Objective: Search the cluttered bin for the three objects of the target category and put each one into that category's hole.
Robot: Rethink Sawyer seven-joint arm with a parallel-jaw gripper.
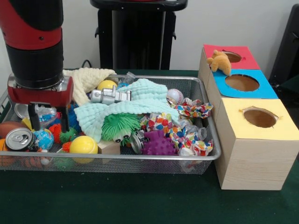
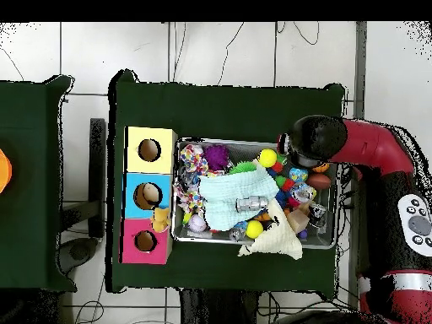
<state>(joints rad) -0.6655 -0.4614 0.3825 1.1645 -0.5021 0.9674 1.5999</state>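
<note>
Front view: dark green table (image 1: 140,196), white wall (image 1: 224,23) behind; gripper (image 1: 47,122) spread wide, empty, over mesh bin (image 1: 117,161).

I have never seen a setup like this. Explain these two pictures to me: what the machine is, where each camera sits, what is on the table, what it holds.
The machine is a red and black robot arm. Its gripper hangs open and empty over one end of the wire bin. One camera faces the robot across the table; the other looks straight down.

The bin holds mixed clutter: a mint cloth, a silver toy robot, a green spiky ball, a baseball.

Beside it stand three wooden boxes with round holes, topped red, blue and yellow. A tan plush toy lies on top by the red hole.
</note>
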